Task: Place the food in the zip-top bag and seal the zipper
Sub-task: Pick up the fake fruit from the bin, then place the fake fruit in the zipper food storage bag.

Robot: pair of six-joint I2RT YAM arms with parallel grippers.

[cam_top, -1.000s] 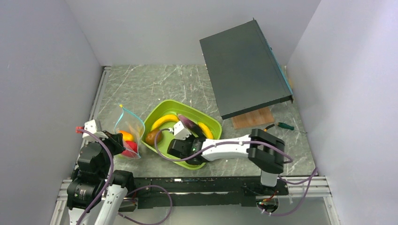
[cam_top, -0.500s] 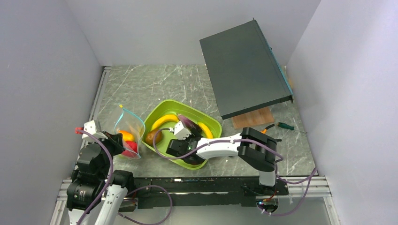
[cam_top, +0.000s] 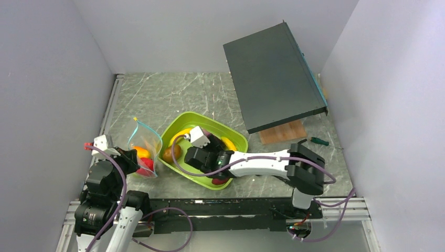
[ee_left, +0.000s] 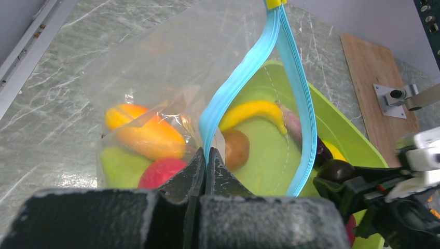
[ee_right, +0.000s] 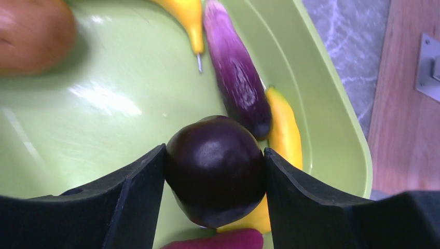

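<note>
The clear zip-top bag (cam_top: 142,147) stands open left of the lime-green tray (cam_top: 239,140). It holds an orange piece (ee_left: 142,134), a green pear (ee_left: 120,166) and a red apple (ee_left: 163,171). My left gripper (ee_left: 206,155) is shut on the near side of the blue zipper (ee_left: 244,78). My right gripper (ee_right: 215,171) is shut on a round dark purple piece (ee_right: 215,166) and holds it above the tray. In the tray lie a banana (ee_left: 252,111), a brown piece (ee_left: 236,149), a purple eggplant (ee_right: 236,78), another yellow piece (ee_right: 283,127) and a magenta piece (ee_right: 218,241).
A large dark flat panel (cam_top: 273,76) leans over the back right of the table, above a wooden board (cam_top: 283,132). A small green and orange tool (cam_top: 317,140) lies at the right. Grey walls close in both sides.
My right gripper has risen and shifted left and back over the tray with the dark purple piece in it. A red or magenta piece now shows at the tray's near edge. The left arm is still.
</note>
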